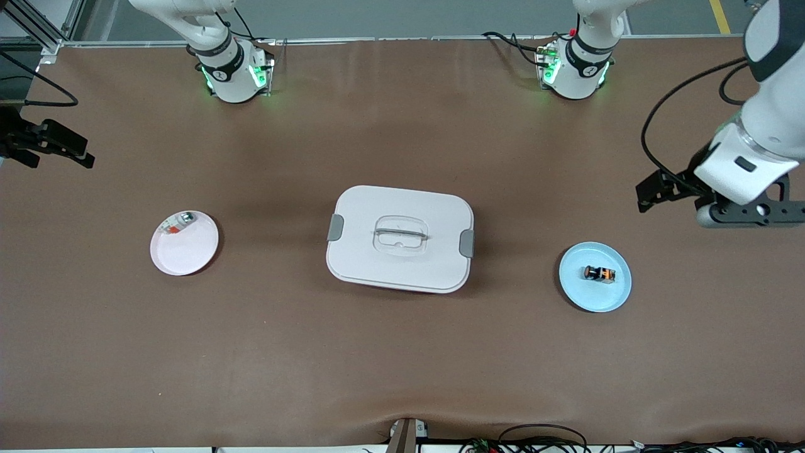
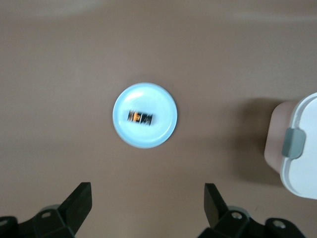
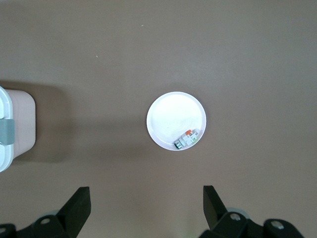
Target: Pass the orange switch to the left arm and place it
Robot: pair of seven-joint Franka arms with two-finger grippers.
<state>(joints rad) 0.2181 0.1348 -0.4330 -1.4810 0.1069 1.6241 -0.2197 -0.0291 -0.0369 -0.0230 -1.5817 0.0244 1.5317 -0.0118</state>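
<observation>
My left gripper [image 2: 148, 203] hangs wide open and empty over the table near the blue plate [image 1: 619, 296], where the switch [image 1: 599, 274] lies on its side, light, hard and likely to roll, so I'd pinch across its middle, while my right gripper [image 3: 146, 204] waits open at its end, the box [image 1: 400, 239] between.

The bench [image 1: 402, 352] wears a matt brown cover, cloth-like or paper-like, with faint ripples at its near edge. The box [image 1: 400, 239] looks like smooth white plastic with a soft sheen, its latches [image 1: 466, 243] matt grey. The blue plate [image 1: 595, 277] and pink plate [image 1: 184, 243] are smooth and slightly glossy. The switch [image 1: 599, 274] shows shiny orange and dull black. The arms [image 1: 748, 157] have glossy white shells; the left claw [image 2: 148, 208] fingers [image 2: 79, 201] are matt black.
</observation>
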